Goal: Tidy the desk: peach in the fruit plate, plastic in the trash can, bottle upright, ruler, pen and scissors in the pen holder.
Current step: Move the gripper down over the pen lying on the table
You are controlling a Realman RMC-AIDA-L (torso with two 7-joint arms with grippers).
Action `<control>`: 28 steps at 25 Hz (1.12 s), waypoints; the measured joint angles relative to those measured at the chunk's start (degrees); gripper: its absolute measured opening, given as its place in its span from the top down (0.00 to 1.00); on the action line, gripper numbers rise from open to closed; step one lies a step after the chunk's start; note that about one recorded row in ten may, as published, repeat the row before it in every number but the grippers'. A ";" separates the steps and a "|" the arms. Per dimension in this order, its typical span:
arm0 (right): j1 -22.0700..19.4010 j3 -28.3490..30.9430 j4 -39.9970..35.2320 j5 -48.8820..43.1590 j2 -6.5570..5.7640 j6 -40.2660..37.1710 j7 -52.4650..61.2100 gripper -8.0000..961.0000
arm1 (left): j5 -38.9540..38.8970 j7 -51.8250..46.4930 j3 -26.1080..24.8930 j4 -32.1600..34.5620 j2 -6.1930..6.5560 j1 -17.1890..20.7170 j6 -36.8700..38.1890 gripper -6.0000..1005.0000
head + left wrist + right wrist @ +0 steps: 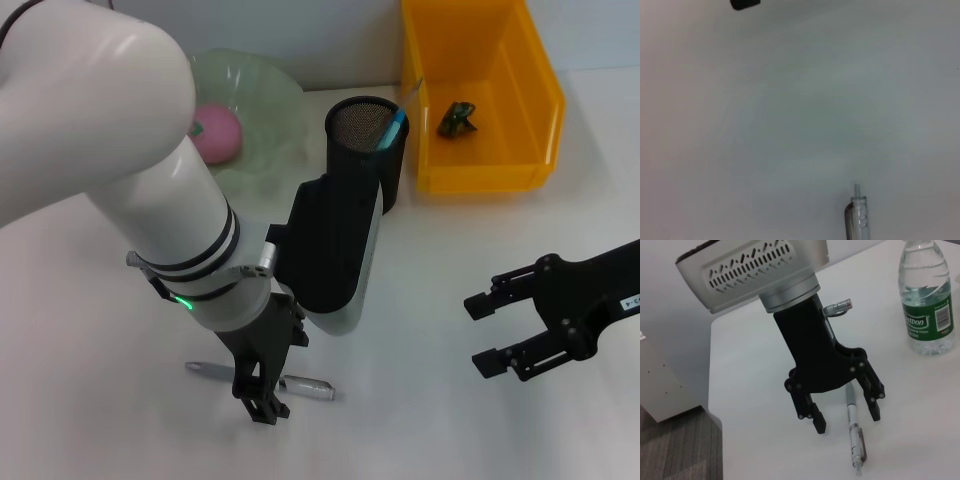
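Observation:
A clear pen (305,386) lies flat on the white desk near the front. My left gripper (262,400) hangs low over it, open; in the right wrist view its fingers (819,424) straddle the pen (854,432). The left wrist view shows only the pen's end (858,220). Off to the right, my right gripper (480,335) stays open above the desk, holding nothing. The pink peach (215,134) rests in the green fruit plate (265,90). Green plastic (457,120) lies in the yellow trash can (545,90). The bottle (926,295) stands upright. Something blue (394,128) stands in the black mesh pen holder (365,150); ruler and scissors cannot be told apart.
My big white left arm (110,160) covers much of the desk's left half in the head view. The desk's edge (710,405) and the floor below show in the right wrist view. Bare desk lies between the two grippers.

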 joint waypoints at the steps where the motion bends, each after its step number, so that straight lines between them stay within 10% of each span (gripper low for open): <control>1: -0.01 -0.09 -0.03 0.00 0.02 0.05 0.00 0.21 | -0.02 0.19 0.00 -0.04 0.00 -0.04 0.00 0.19; 28: -0.41 -0.13 -0.31 0.01 0.15 0.14 -0.07 0.21 | -0.14 1.44 2.32 -4.17 0.01 -1.39 -2.91 0.49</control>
